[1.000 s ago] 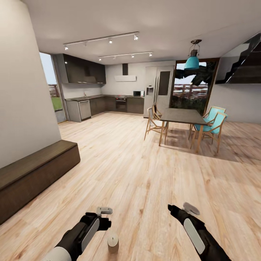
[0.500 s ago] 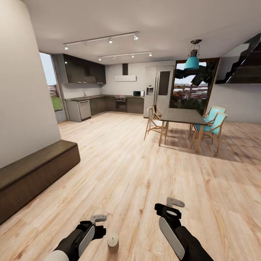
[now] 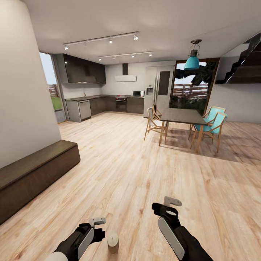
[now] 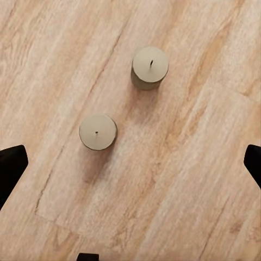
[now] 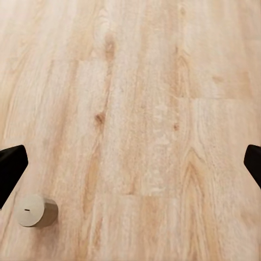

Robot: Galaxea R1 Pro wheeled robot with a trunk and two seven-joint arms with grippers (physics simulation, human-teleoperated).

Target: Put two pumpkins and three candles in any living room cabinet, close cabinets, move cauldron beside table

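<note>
While both arms reach forward and low over the floor (image 3: 137, 174), each end effector, left (image 4: 130, 163) and right (image 5: 130, 163), hangs spread; two candles (image 4: 98, 131) stand upright at the left one's twelve o'clock.

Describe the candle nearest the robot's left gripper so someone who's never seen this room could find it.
Start at the long, low dark-brown cabinet by the wall, then follow the pale wood floor toward the robot's arms. Just beside the left gripper stands a short beige pillar candle, upright with a dark wick, one of two light cylinders on bare planks there.
</note>
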